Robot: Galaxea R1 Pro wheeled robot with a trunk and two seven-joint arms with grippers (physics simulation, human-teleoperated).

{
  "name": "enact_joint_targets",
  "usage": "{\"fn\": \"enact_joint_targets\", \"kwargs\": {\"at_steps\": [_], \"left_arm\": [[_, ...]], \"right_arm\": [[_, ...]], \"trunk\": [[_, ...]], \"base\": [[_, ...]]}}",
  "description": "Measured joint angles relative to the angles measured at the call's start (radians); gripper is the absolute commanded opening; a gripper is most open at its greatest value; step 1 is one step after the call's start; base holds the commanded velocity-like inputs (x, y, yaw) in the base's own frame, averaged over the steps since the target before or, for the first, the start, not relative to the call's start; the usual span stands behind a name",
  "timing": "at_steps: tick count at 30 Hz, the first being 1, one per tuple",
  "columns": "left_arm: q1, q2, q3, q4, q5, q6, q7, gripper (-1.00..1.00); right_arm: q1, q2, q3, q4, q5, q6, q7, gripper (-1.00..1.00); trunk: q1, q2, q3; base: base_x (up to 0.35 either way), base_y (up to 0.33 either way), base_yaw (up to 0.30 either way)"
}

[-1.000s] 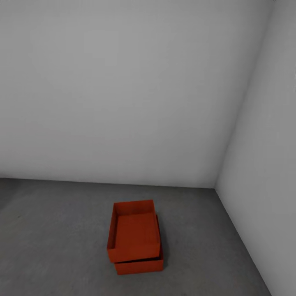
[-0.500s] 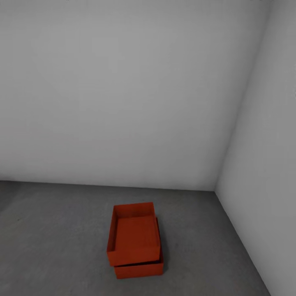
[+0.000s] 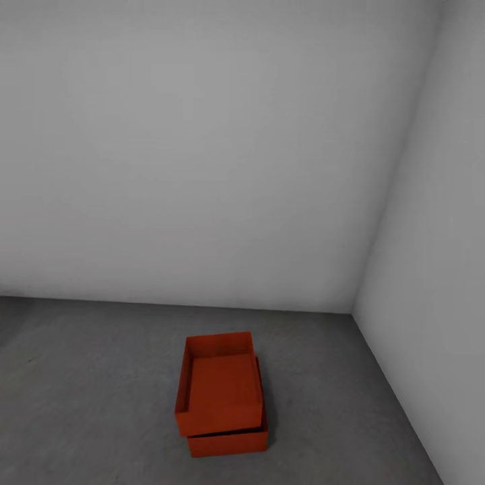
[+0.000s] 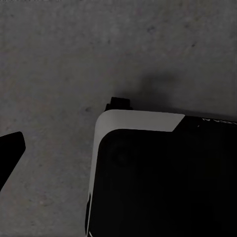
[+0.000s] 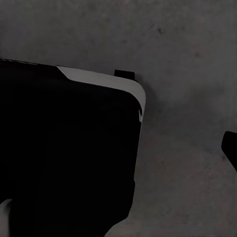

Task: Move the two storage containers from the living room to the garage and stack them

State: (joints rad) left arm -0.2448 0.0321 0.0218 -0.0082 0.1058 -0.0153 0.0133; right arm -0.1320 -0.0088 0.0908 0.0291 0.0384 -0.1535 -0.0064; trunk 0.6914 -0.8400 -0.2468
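Two containers sit stacked before us, the top box [image 3: 219, 384] skewed on the lower box [image 3: 228, 441], on the grey floor [image 3: 87, 397] near the right wall [image 3: 438, 269]; both grippers' fingers are open.

Black rounded base [image 4: 163, 182] with white-edged corner, black fingers [image 4: 10, 148].

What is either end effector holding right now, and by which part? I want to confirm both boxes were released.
Nothing is held. The upper storage container rests on the lower storage container on the floor, with no end effector touching either. Both wrist views face bare concrete.
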Motion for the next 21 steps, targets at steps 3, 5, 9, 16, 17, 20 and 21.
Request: {"fn": "enact_joint_targets", "kwargs": {"at_steps": [3,5,9,16,17,20,21], "left_arm": [[0.000,0.000,0.000,0.000,0.000,0.000,0.000,1.00],[0.000,0.000,0.000,0.000,0.000,0.000,0.000,1.00],[0.000,0.000,0.000,0.000,0.000,0.000,0.000,1.00],[0.000,0.000,0.000,0.000,0.000,0.000,0.000,1.00],[0.000,0.000,0.000,0.000,0.000,0.000,0.000,1.00],[0.000,0.000,0.000,0.000,0.000,0.000,0.000,1.00],[0.000,0.000,0.000,0.000,0.000,0.000,0.000,1.00]], "right_arm": [[0.000,0.001,-0.005,0.000,0.002,0.002,0.000,1.00],[0.000,0.002,-0.006,0.000,0.003,0.002,0.000,1.00],[0.000,0.005,-0.007,-0.001,0.007,0.002,0.000,1.00],[0.000,0.007,-0.006,-0.001,0.006,0.002,-0.001,1.00],[0.000,0.006,-0.006,-0.001,0.005,0.002,-0.001,1.00],[0.000,0.007,-0.006,-0.001,0.005,0.002,-0.001,1.00],[0.000,0.008,-0.007,-0.001,0.005,0.002,-0.001,1.00]], "trunk": [[0.000,0.000,0.000],[0.000,0.000,0.000],[0.000,0.000,0.000],[0.000,0.000,0.000],[0.000,0.000,0.000],[0.000,0.000,0.000],[0.000,0.000,0.000]], "base": [[0.000,0.000,0.000],[0.000,0.000,0.000],[0.000,0.000,0.000],[0.000,0.000,0.000],[0.000,0.000,0.000],[0.000,0.000,0.000],[0.000,0.000,0.000]]}}
